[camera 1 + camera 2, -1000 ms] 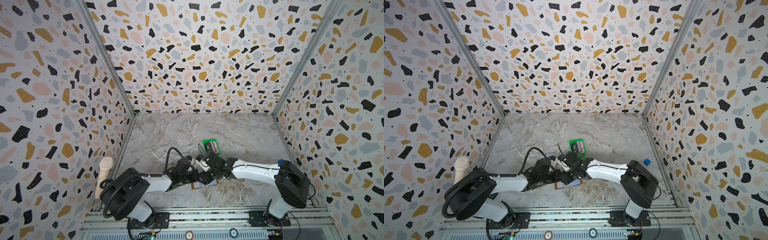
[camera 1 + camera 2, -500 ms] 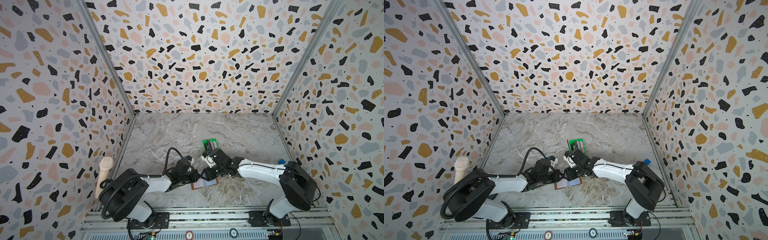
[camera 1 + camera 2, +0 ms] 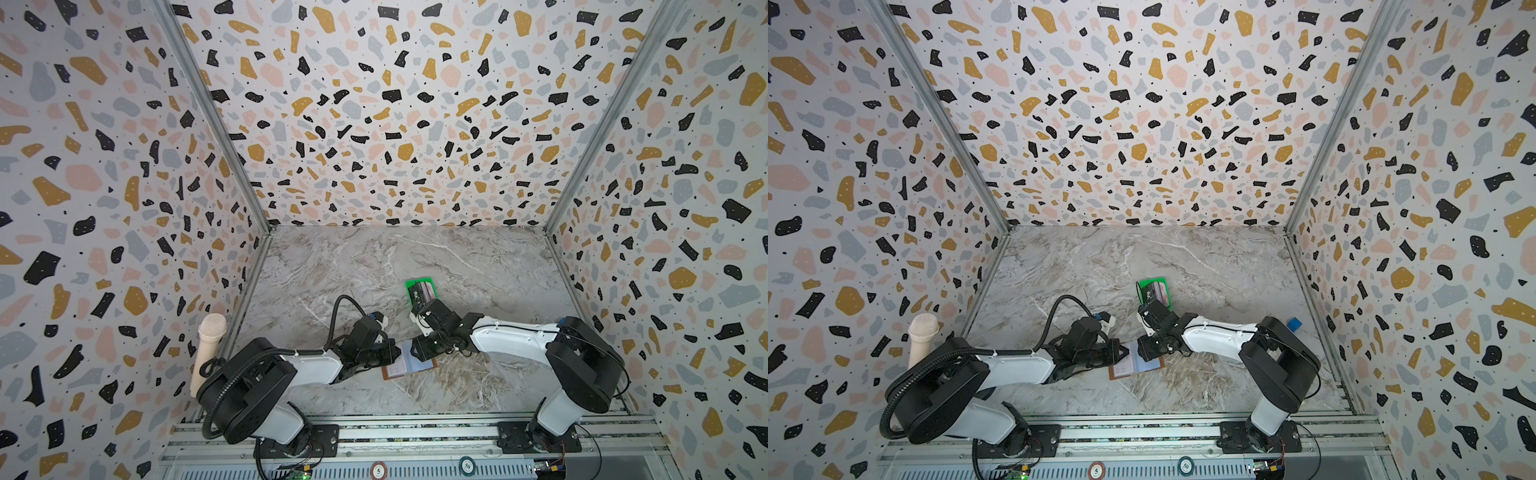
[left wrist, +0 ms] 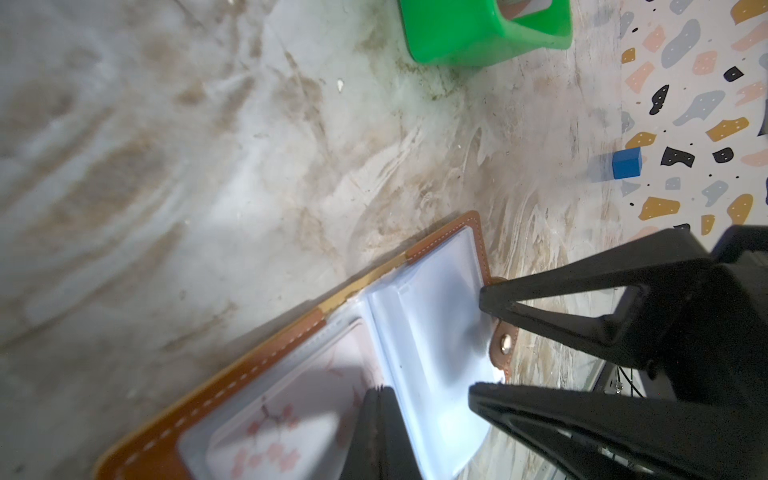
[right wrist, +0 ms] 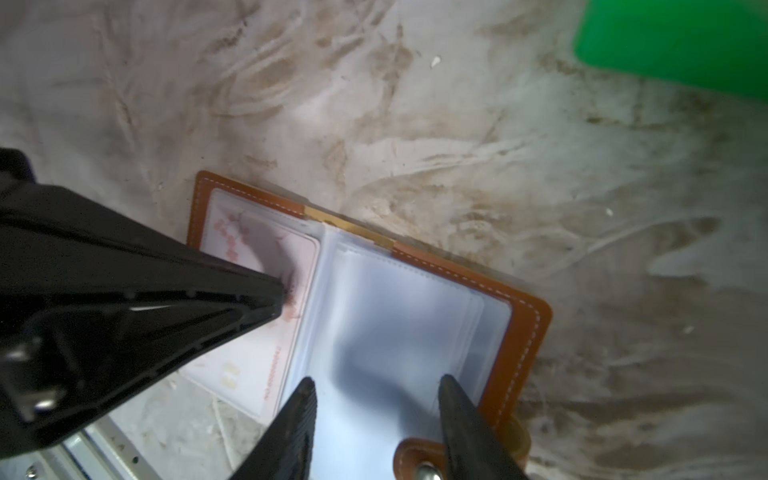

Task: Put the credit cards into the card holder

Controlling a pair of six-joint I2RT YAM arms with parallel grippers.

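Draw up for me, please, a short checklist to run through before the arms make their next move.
1. Card holder lying open on the table: ok.
2. Left gripper shut, its tip on the page that holds the pink card: ok.
3. Right gripper free to fetch: ok, jaws apart over the clear sleeves, no card between them.
4. Pink card fully seated in its sleeve: cannot tell.
5. More credit cards waiting in the green tray: ok, several stand in it.
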